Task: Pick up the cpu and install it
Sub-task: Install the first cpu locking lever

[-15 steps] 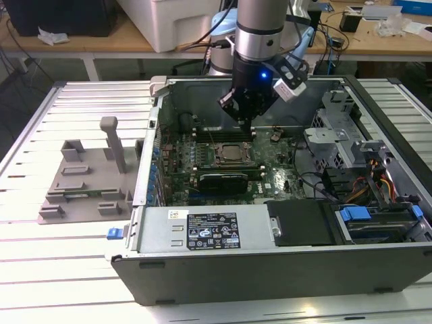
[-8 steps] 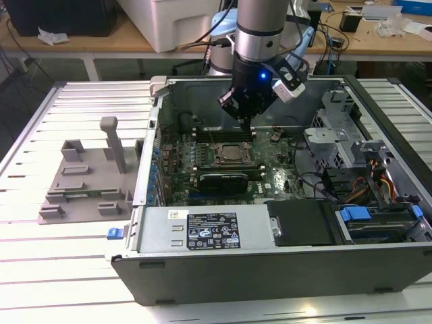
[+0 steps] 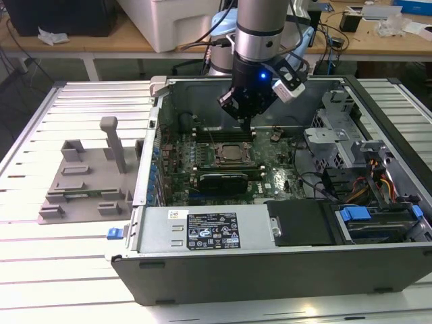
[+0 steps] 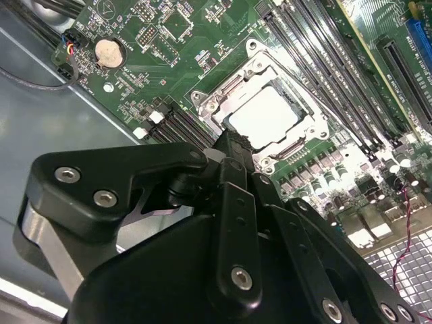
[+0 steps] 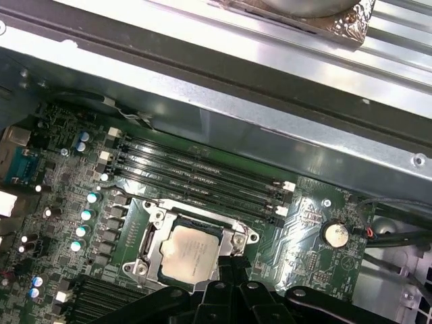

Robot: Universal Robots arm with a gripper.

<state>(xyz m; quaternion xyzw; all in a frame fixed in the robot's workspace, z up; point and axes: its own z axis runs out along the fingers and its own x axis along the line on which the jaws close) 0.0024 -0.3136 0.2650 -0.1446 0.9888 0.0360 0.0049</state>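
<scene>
The cpu (image 3: 233, 152) lies flat in the black socket frame (image 3: 217, 160) on the green motherboard inside the open computer case (image 3: 270, 270). Its silvery top shows in both wrist views (image 4: 266, 115) (image 5: 191, 248), with the metal bracket (image 4: 202, 101) around it. My gripper (image 3: 244, 122) hangs just above the board, a little behind the socket and apart from the chip. The black fingers (image 4: 233, 175) (image 5: 233, 263) are pressed together with nothing between them.
Memory slots (image 5: 196, 172) run beside the socket, and a coin cell (image 5: 335, 234) sits nearby. A power supply (image 3: 209, 229) and drive cages (image 3: 344, 135) crowd the case. A grey fixture plate with upright posts (image 3: 88, 182) rests on the slatted table at the exterior view's left.
</scene>
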